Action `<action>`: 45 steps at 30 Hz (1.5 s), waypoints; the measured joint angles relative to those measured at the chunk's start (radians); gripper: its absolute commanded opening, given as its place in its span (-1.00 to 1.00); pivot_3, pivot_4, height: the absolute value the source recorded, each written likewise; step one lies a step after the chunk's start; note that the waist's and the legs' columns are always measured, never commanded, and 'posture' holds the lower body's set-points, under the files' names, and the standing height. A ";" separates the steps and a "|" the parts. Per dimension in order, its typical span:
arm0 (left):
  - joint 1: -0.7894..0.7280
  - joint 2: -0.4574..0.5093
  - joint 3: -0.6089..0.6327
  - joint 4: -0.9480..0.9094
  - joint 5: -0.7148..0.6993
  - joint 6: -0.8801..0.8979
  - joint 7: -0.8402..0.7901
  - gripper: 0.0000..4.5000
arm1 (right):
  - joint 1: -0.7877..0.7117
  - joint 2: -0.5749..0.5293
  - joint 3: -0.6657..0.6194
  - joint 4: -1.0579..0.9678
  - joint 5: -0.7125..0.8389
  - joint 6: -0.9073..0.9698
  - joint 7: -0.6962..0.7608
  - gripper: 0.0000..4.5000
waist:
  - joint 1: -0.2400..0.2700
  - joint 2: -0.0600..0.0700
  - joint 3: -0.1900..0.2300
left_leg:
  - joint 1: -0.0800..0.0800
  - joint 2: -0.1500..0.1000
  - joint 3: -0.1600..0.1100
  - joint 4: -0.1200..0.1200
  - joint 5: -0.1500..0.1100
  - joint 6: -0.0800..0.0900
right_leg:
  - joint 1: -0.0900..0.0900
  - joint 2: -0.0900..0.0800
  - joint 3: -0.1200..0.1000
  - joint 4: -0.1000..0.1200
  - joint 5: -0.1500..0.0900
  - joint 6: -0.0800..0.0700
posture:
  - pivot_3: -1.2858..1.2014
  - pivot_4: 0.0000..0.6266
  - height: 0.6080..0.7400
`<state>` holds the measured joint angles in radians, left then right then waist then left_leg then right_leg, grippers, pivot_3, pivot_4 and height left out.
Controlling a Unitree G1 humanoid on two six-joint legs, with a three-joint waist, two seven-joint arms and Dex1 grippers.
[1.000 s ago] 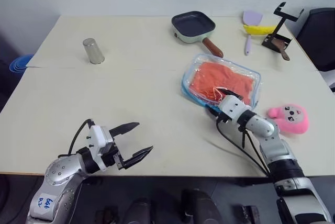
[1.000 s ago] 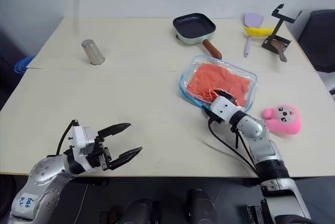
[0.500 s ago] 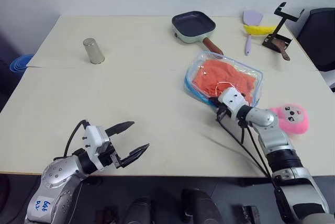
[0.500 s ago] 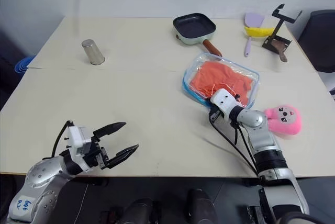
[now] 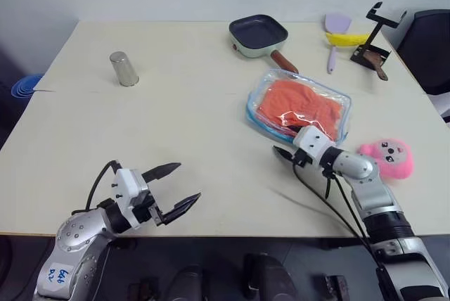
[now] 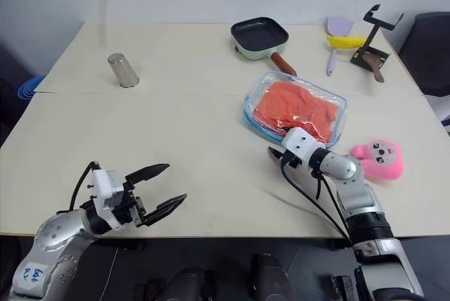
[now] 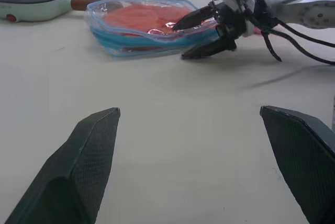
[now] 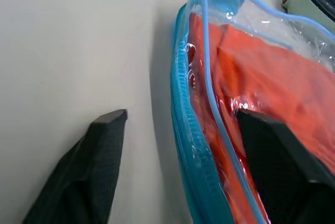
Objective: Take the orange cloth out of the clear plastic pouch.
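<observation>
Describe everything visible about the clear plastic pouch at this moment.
The clear plastic pouch is a flat, soft, see-through bag with rounded corners and light-blue zipper trim along its edge. It lies on the table, just in front of the frying pan's handle, with the folded orange cloth inside it. The right claw stands open at the pouch's near edge: one black finger rests on top of the plastic, the other is low beside the trim near the table.
</observation>
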<state>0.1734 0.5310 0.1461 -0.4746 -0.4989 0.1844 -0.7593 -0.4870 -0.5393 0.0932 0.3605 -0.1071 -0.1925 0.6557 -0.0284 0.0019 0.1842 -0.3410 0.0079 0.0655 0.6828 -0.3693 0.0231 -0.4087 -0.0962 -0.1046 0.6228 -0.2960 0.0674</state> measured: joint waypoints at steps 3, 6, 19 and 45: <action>-0.010 0.000 -0.002 0.003 0.000 0.000 -0.001 1.00 | -0.033 -0.002 0.018 0.039 -0.051 -0.017 -0.048 0.46 | 0.000 0.000 0.000 | 0.001 0.000 0.000 0.000 0.000 0.000 | 0.000 0.000 0.000 0.000 0.000 0.000 | 0.03 -0.52 1.00; -0.015 0.000 -0.002 0.012 0.000 0.000 -0.002 1.00 | -0.059 -0.002 0.018 0.084 -0.072 -0.029 -0.089 0.28 | 0.001 0.000 0.000 | 0.000 0.000 0.000 0.000 0.000 0.000 | 0.001 0.000 0.000 0.000 0.000 0.000 | 0.03 -0.52 1.00; -0.009 0.000 -0.002 0.014 0.013 0.000 0.001 1.00 | -0.096 -0.007 0.020 0.164 -0.067 -0.057 -0.033 -0.98 | 0.001 0.000 0.000 | 0.000 0.000 0.000 0.000 0.000 0.000 | 0.000 0.000 0.000 0.000 0.000 0.000 | 0.03 -0.52 1.00; 0.018 -0.001 0.012 -0.002 0.013 0.004 0.017 1.00 | -0.018 0.111 0.084 -0.085 0.181 -0.117 0.252 0.06 | 0.002 0.001 0.001 | -0.001 0.002 -0.001 0.000 0.000 -0.001 | 0.000 0.001 -0.001 -0.001 0.000 0.000 | 0.03 -0.52 1.00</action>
<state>0.1914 0.5302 0.1581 -0.4765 -0.4863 0.1883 -0.7423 -0.5047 -0.4283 0.1776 0.2753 0.0740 -0.3091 0.9073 -0.0262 0.0025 0.1848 -0.3422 0.0095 0.0643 0.6826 -0.3697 0.0224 -0.4091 -0.0952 -0.1057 0.6220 -0.2960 0.0674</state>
